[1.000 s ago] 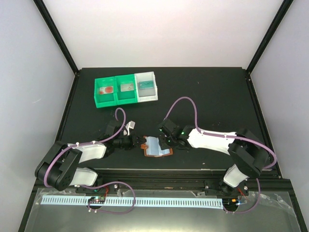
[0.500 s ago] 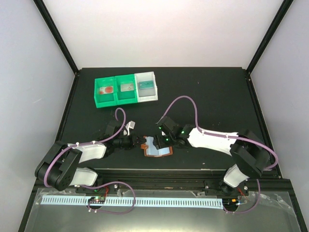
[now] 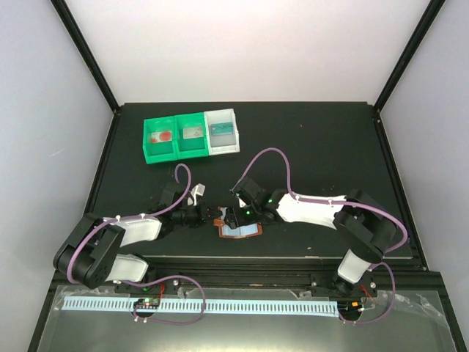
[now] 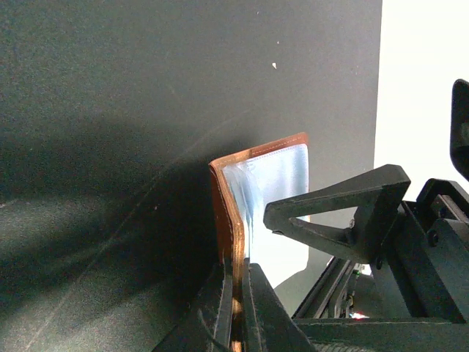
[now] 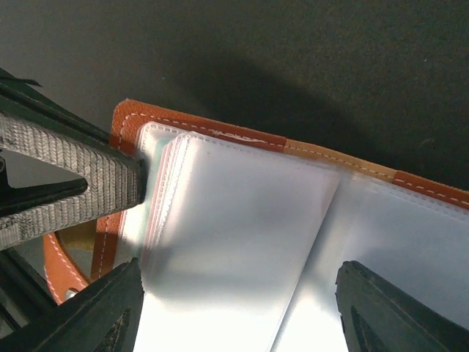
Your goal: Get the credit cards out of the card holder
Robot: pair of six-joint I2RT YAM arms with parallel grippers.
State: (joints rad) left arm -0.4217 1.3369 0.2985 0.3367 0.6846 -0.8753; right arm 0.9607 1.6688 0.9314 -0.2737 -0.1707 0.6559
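While your left tool [image 4: 236, 277] pinches the brown edge of the card holder [image 4: 272, 176], your right tool [image 3: 236, 218] stands wide above it.
It lies open on the tabletop [image 3: 315, 147] near the front edge, between the arms, clear pockets under the spread fingers [image 5: 388, 312].

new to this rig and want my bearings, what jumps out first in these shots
An open brown card holder sits near the front of the table, its clear pockets showing. The left gripper is clamped on its brown edge, while the right gripper hangs open over the pockets. Farther back on the left stands a row of green and white bins.
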